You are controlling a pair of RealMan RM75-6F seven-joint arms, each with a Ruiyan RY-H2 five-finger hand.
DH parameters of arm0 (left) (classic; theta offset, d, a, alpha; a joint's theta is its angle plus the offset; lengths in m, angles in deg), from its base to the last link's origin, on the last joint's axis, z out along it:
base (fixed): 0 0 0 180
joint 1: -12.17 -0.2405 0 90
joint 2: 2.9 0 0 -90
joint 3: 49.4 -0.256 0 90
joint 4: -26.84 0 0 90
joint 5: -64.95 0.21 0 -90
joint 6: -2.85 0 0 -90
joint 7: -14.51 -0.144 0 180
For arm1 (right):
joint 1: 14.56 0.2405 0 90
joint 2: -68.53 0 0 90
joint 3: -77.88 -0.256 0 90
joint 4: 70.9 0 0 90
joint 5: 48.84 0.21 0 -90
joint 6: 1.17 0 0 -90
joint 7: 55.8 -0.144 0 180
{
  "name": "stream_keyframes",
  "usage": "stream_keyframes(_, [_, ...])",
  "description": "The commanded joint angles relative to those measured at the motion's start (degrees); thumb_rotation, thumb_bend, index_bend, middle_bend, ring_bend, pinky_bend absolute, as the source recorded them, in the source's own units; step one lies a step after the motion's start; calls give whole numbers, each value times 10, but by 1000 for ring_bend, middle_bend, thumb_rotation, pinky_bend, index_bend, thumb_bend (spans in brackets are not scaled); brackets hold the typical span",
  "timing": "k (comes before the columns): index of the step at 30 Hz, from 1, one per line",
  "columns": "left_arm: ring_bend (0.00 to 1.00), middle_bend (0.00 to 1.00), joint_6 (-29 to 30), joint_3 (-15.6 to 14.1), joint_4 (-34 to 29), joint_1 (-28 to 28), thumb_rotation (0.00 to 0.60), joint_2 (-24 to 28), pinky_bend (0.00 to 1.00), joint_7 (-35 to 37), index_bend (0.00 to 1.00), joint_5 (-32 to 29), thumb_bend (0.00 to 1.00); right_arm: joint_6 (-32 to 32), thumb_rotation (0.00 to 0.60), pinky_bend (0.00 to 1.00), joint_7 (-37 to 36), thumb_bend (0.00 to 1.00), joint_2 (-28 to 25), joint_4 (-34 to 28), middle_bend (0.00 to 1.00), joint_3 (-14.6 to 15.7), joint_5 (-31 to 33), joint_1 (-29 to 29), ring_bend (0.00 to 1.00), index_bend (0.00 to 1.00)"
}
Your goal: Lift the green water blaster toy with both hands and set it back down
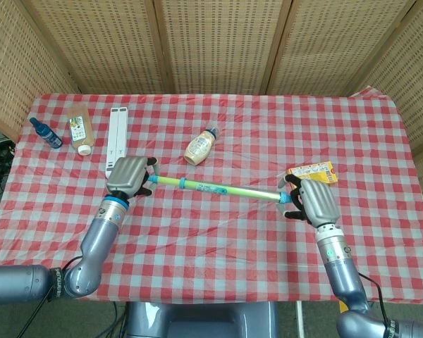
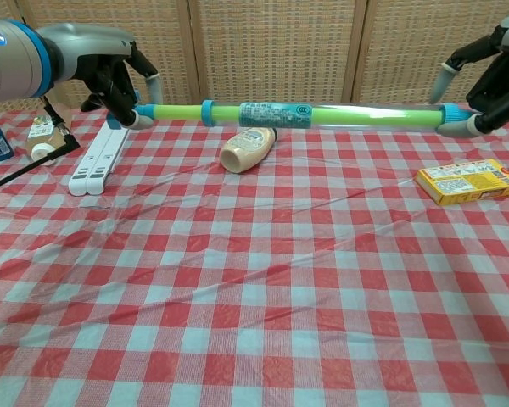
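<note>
Green water blaster toy (image 2: 322,115) held level in air above checked tablecloth (image 2: 254,280), clear of surface in chest view. Left hand (image 1: 129,175) grips one end, fingers (image 2: 144,114) curled around tube. Right hand (image 1: 312,199) holds opposite blue-capped end; grip looks like pinch, though exact contact unclear. Squeeze bottle (image 1: 199,146) lies on cloth just behind blaster's middle. Yellow box (image 2: 468,181) beside right end. White flat strip (image 1: 118,132), amber bottle (image 1: 79,128), blue bottle (image 1: 45,132) beyond left end.

A glossy, wrinkled checked film covers the worktop (image 2: 254,280); the green water blaster toy (image 2: 339,115) looks like smooth, translucent plastic.
</note>
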Motion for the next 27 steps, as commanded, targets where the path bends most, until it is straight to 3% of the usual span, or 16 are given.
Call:
stream_keyframes(1, [873, 930, -1, -1, 1, -1, 600, 1, 773, 3, 872, 1, 647, -2, 600, 568, -2, 442, 1, 2, 1000, 2, 3, 1, 1000, 459])
stream_keyframes(14, [872, 930, -9, -6, 6, 0, 600, 0, 773, 13, 871, 2, 647, -6, 600, 570, -8, 454, 4, 3, 1000, 5, 10, 6, 1000, 472])
stream_keyframes(20, [872, 930, -10, -8, 4, -2, 600, 3, 773, 17, 871, 3, 647, -1, 600, 570, -9, 459, 6, 8, 1000, 7, 7, 6, 1000, 571])
stream_keyframes(27, [873, 930, -11, -11, 2, -3, 600, 6, 773, 20, 871, 4, 647, 6, 600, 570, -12, 466, 7, 11, 1000, 8, 1, 4, 1000, 603])
